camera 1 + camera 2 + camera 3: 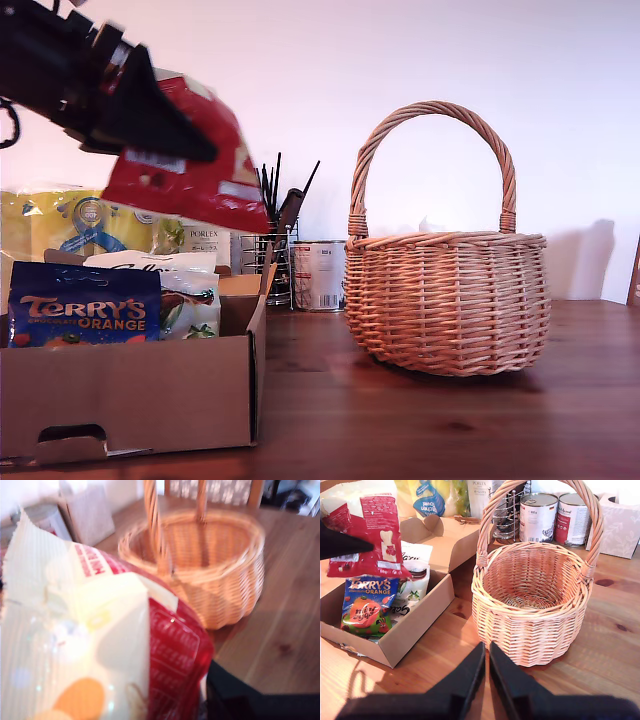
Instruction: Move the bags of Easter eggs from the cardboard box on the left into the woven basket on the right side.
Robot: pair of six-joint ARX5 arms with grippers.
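My first end effector [185, 150] grasps the red bag [195, 170] above the cardboard box [130, 395]. My second end effector [486, 652], clenched, faces the woven basket [532, 605].

Bright, warm light washes out the blurred first wrist view, while the woven basket [447, 300] casts a soft shadow on the wall at the exterior view's right.

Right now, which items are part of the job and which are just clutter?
Job: red bag in my first hand; blue Terry's bag; white bag; cardboard box; woven basket.

Clutter: tins, wire utensil holder, yellow pack, Porlex box.
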